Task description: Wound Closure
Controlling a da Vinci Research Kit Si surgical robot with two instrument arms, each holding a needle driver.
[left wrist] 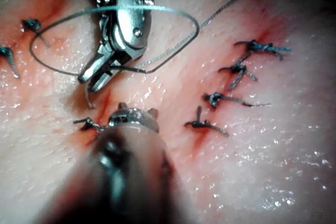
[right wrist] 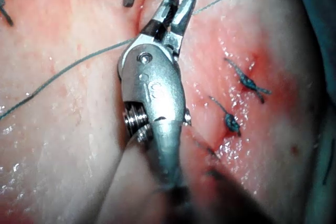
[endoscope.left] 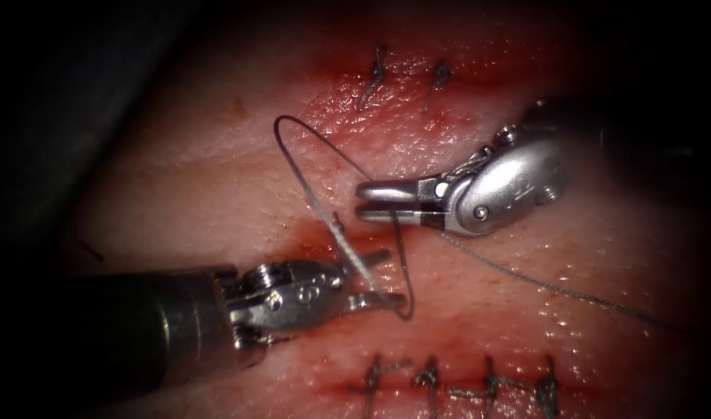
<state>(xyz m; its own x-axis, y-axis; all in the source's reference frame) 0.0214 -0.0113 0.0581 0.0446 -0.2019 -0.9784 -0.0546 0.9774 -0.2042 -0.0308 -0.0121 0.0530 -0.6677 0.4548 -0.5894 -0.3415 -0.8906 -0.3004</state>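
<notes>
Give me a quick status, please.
Left tool open, nothing between its jaws. Right tool shut on needle, apparently clear of tissue. Thread loops over tissue.

The curved needle (endoscope.left: 403, 268) hangs from the right end effector (endoscope.left: 371, 200), gripped near one end, tip toward six o'clock. Thread (endoscope.left: 293, 159) loops toward ten o'clock over the glistening tissue (endoscope.left: 216, 194).

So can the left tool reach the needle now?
Probably yes: the left tool, open and empty, flanks the needle, which the right tool holds, apparently free of the tissue; only thread crosses its jaws.
</notes>
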